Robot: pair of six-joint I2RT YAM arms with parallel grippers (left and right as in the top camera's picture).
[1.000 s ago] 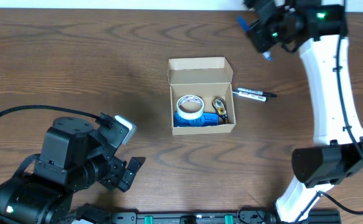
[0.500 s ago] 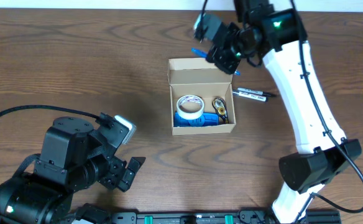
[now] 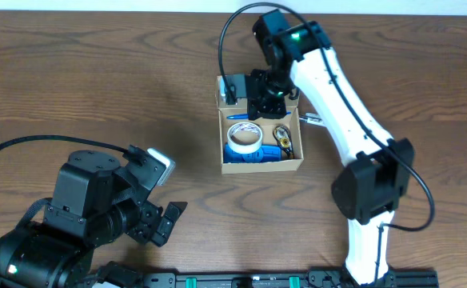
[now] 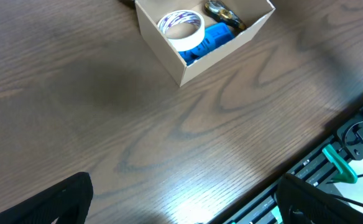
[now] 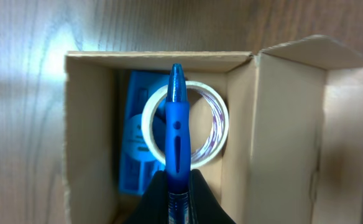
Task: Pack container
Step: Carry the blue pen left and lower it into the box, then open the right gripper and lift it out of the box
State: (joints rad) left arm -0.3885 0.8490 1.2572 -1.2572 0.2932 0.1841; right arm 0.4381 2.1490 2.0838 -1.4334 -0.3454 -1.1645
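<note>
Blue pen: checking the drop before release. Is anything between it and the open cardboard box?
Nothing visible. The right pincer holds the blue plastic pen over the tan cardboard box; a white tape roll lies inside.

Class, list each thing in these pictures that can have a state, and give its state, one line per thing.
container: open, flap lid up, partly filled.
tape roll: lying flat inside the container, partly on a blue item.
blue pen: held over the open container.
right gripper: shut on the blue pen.
left gripper: open, empty, away from the container.
</note>
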